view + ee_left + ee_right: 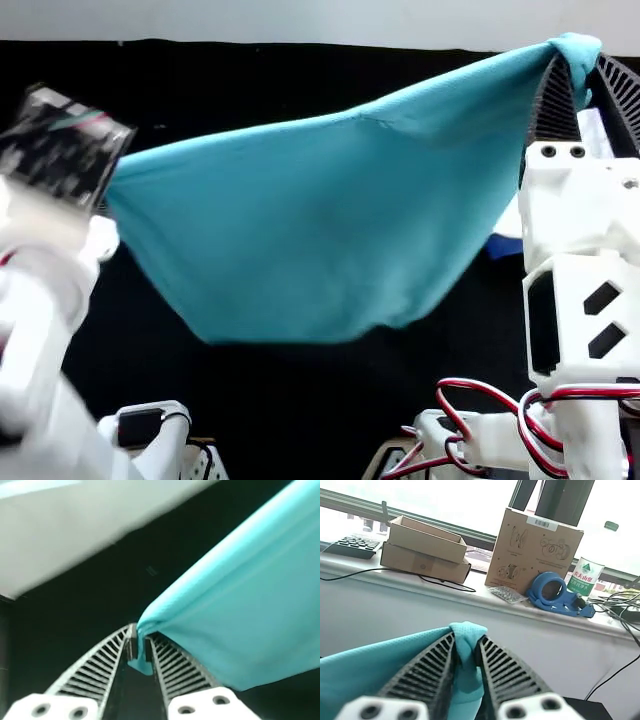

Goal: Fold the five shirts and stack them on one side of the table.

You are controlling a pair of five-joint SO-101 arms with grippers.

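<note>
High over the dark table, a smooth teal shirt, hammock-like.

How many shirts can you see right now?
1. A teal shirt hangs stretched in the air between the left gripper and the right gripper, each pinching one end of it. Others may be hidden behind it.

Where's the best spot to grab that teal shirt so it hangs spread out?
At its two far edges, one from each side, as the left gripper and right gripper do: the teal shirt is limp and sags in the middle, so a pinched fold of edge cloth probably holds best.
</note>
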